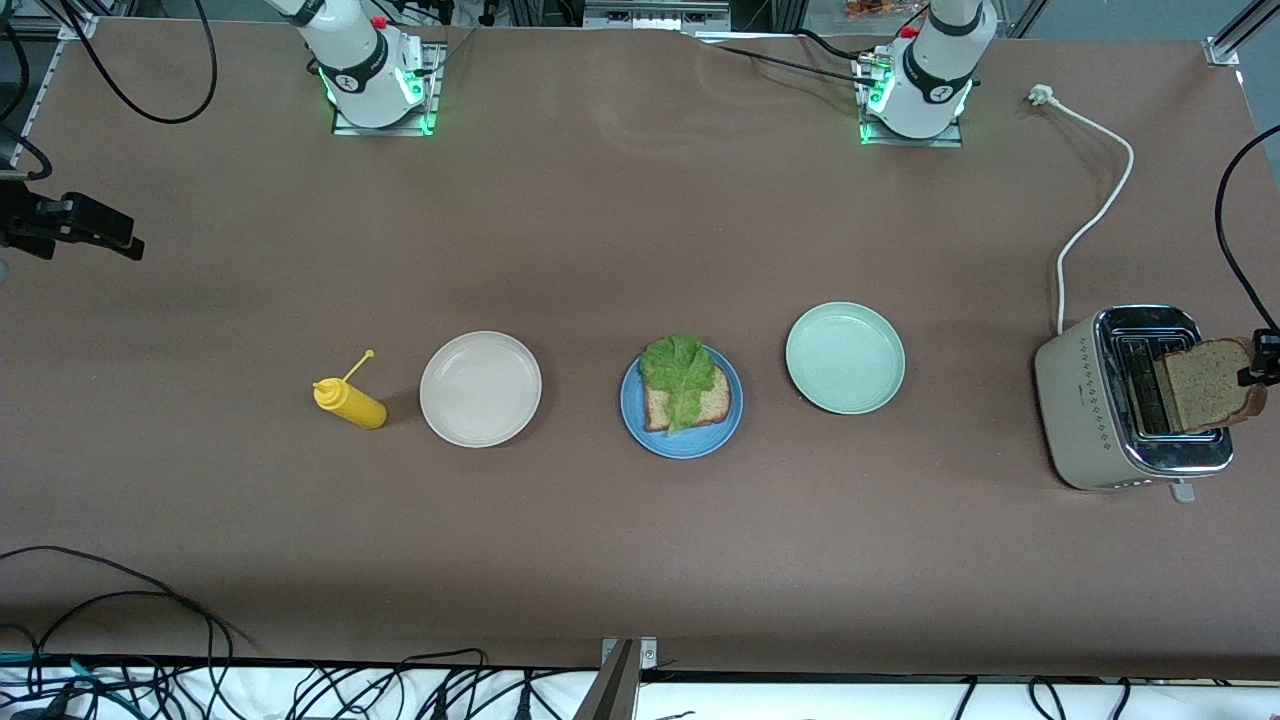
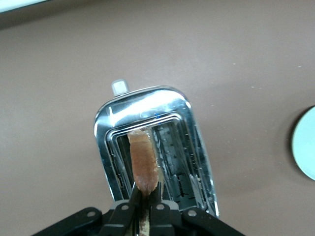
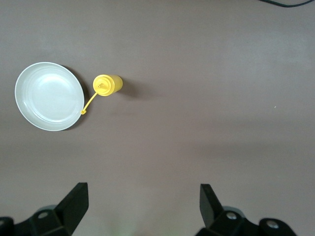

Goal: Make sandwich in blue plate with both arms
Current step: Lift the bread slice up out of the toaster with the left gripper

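The blue plate sits mid-table and carries one slice of brown bread with a ruffled green lettuce leaf on top. At the left arm's end of the table, my left gripper is shut on the top edge of a second bread slice. That slice stands upright over a slot of the toaster. My right gripper hangs open and empty over bare table at the right arm's end, apart from everything.
A beige plate and a yellow mustard bottle lie toward the right arm's end. A pale green plate sits between the blue plate and the toaster. The toaster's white cord trails toward the left arm's base.
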Tool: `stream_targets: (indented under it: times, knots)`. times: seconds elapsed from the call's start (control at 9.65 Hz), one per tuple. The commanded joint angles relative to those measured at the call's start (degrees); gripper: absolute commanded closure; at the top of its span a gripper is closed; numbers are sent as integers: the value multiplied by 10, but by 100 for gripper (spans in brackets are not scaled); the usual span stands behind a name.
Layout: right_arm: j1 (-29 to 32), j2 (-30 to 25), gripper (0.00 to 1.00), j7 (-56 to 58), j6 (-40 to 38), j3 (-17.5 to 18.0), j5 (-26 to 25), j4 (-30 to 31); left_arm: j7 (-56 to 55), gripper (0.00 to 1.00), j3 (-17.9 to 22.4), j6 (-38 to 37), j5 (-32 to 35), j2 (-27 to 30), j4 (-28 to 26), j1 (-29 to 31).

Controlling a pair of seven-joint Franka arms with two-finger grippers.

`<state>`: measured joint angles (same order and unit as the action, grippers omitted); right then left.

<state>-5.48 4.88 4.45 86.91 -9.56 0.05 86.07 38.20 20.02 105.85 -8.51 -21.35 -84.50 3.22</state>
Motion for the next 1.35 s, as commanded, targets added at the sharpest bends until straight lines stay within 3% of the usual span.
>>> stream_targets:
  times: [0.0,0.83,1.24]
  knots:
    - [0,0,0,7,-3,1,-8,-8,11,100,-23,-52,-16,4,42,-6]
    - [0,0,0,10,-4,0,-8,-8,-26,100,-151,-115,-17,13,41,-23]
    - [-2,-3,0,6,-14,2,-8,-8,-177,100,-242,-119,-17,-8,39,-27]
